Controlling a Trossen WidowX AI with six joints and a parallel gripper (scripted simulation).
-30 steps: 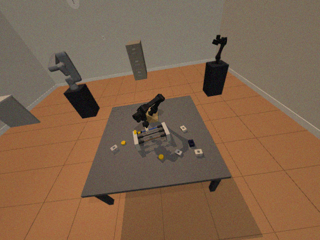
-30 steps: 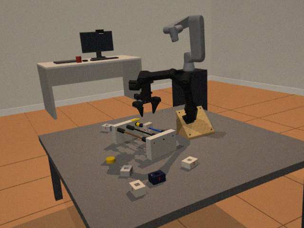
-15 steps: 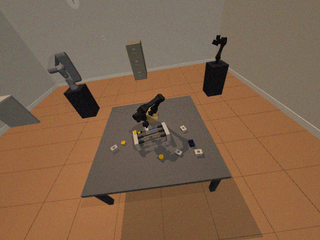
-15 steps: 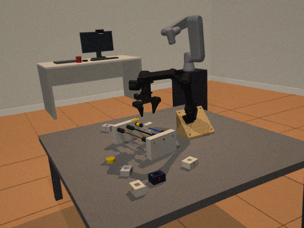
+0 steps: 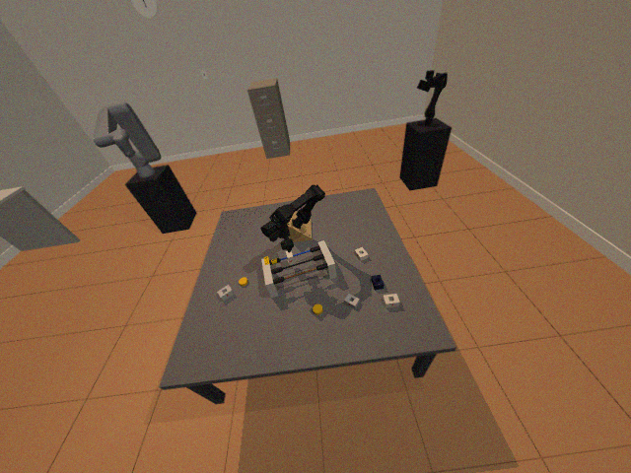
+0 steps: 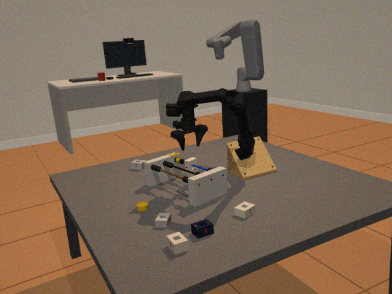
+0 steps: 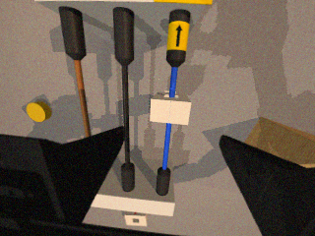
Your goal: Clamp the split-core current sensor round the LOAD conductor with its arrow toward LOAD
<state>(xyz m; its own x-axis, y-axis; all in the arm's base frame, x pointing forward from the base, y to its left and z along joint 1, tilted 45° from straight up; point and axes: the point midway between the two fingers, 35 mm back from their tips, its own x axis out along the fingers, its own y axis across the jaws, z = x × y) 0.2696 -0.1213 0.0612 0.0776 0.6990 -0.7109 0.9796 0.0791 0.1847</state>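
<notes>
The end effector [image 5: 287, 245] [image 6: 190, 147] [image 7: 172, 135] is spread wide with nothing in it. Right below it is the blue wire [image 5: 302, 253] [image 6: 199, 166] [image 7: 166, 147], and the white sensor [image 5: 289, 255] [image 6: 190, 159] [image 7: 168, 110] sits on that wire, between the wire's two ends. The yellow band [image 5: 274, 261] [image 6: 179, 160] [image 7: 178, 36] with a black arrow is on the same wire, so I think this is the LOAD one.

The job looks nearly done. The sensor is on the wire and the end effector is up above it, apart from it. I can't tell if the sensor has clicked shut, or which way its own arrow points. If it is shut and the right way round, all that is left is to stay away. If not, it needs another squeeze.

Now I count. There are three wires, one blue, one black and one brown, held up by two white end blocks [image 5: 326, 259] [image 6: 207, 186] [image 7: 135, 202]. One sensor is on a wire. Five more small blocks with holes lie on the bench [image 5: 306, 341] [image 6: 301, 218], out past the end blocks: four pale and one dark blue [image 5: 377, 282] [image 6: 202, 229]. There are two yellow discs [image 5: 317, 308] [image 6: 142, 206] too.
</notes>
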